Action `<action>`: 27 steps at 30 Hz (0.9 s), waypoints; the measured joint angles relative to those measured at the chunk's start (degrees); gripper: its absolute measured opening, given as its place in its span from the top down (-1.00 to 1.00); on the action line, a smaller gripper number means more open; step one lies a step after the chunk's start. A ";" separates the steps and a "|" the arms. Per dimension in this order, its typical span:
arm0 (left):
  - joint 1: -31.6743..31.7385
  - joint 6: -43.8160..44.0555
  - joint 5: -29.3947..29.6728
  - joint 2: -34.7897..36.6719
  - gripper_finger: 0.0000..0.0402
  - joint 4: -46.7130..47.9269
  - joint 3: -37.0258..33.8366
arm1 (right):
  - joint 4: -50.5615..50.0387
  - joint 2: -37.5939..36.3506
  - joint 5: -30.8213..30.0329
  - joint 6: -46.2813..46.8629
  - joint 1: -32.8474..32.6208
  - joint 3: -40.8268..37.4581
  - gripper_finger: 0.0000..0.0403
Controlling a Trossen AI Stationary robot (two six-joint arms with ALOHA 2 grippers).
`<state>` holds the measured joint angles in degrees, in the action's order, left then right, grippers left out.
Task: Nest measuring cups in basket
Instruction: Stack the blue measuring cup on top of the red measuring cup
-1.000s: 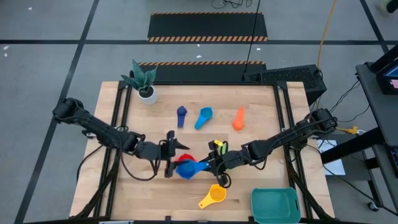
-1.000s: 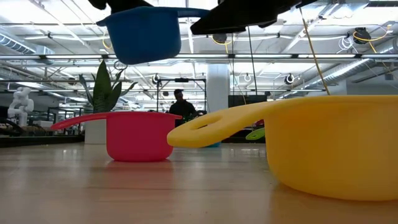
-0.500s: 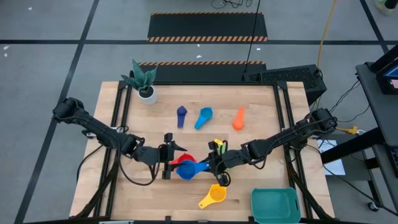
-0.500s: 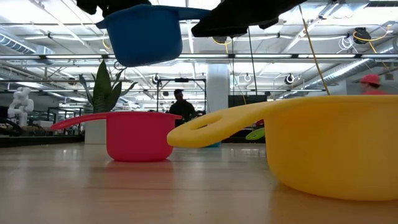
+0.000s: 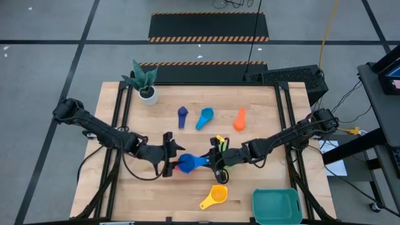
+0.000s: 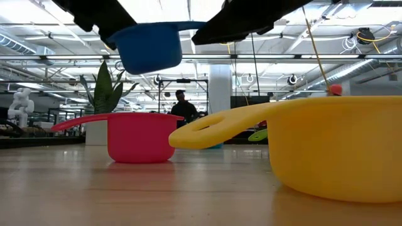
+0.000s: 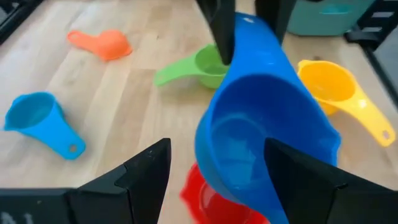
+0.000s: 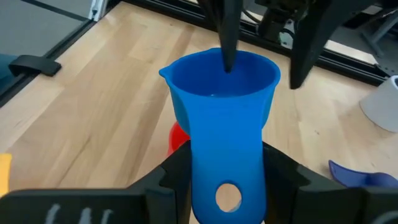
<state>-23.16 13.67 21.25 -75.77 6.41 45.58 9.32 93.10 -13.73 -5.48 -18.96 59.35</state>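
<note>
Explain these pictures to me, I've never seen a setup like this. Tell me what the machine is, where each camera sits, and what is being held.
This is a robot with two dark arms at a wooden table. Each arm ends in a two-fingered hand. One picture looks straight down, one looks across from table height, and two come from cameras on the wrists. The right hand grips the blue cup by its handle, lifted above the red cup. The left hand is open, with one finger inside the blue cup's bowl and the other outside. On the table lie the navy cup, light blue cup, orange cup, green cup and yellow cup, plus a teal basket and a potted plant.
</note>
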 joint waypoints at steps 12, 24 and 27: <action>2.21 1.68 2.85 0.00 -0.04 1.21 0.02 | 0.26 0.00 -0.85 -0.09 0.15 0.02 0.41; 2.69 -2.54 3.02 0.09 0.94 0.25 0.07 | 3.00 0.00 -1.18 -0.13 0.12 0.01 0.26; 2.52 -2.93 2.92 0.60 0.92 0.19 0.07 | 3.22 -0.67 -1.51 0.28 0.02 0.00 0.18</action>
<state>-20.64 10.74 24.16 -75.16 6.59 45.65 12.54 92.43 -15.24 -5.20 -18.94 59.35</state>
